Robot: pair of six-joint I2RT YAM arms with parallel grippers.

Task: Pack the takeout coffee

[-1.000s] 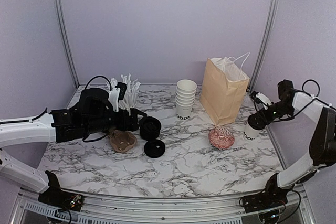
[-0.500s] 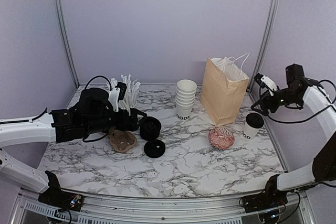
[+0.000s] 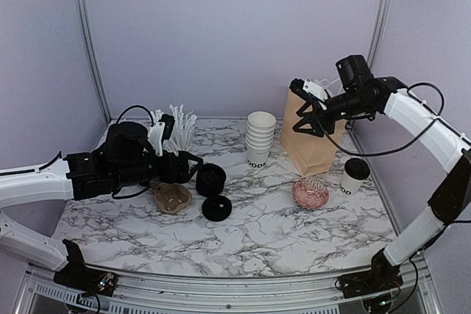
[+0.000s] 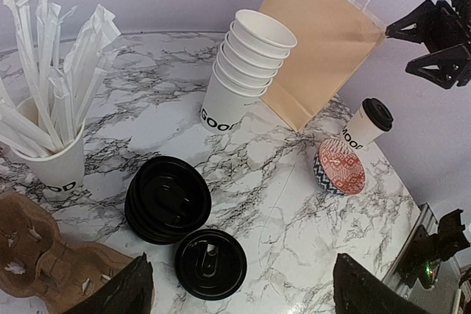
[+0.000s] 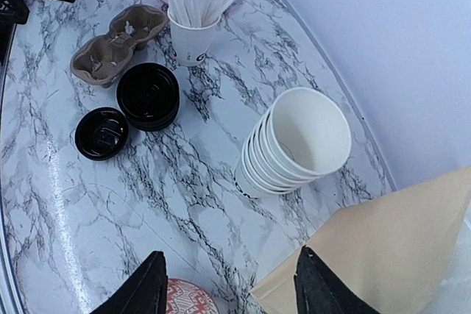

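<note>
One takeout coffee (image 3: pixel 354 176), a white cup with black letters and a black lid, stands upright on the marble table just right of the brown paper bag (image 3: pixel 313 137). It also shows in the left wrist view as the takeout coffee (image 4: pixel 367 124) beside the bag (image 4: pixel 316 42). My right gripper (image 3: pixel 302 117) hangs open and empty in the air by the bag's upper left corner, well apart from the cup. In its own view the right gripper (image 5: pixel 232 292) looks down past the bag's edge (image 5: pixel 397 255). My left gripper (image 3: pixel 193 168) is open and empty, high up to the left of the black lids (image 4: pixel 165 198).
A stack of lidless white cups (image 3: pixel 260 139) stands left of the bag. A cup of wrapped straws (image 3: pixel 179 130) is at the back left. A lid stack (image 3: pixel 211 179), a single lid (image 3: pixel 216 207), a cardboard carrier (image 3: pixel 171 197) and a red patterned bowl (image 3: pixel 310 193) lie mid-table.
My right gripper has let go of the coffee cup, risen and swung left to the bag's top corner. The cup stays standing right of the bag. The left arm barely moved.
</note>
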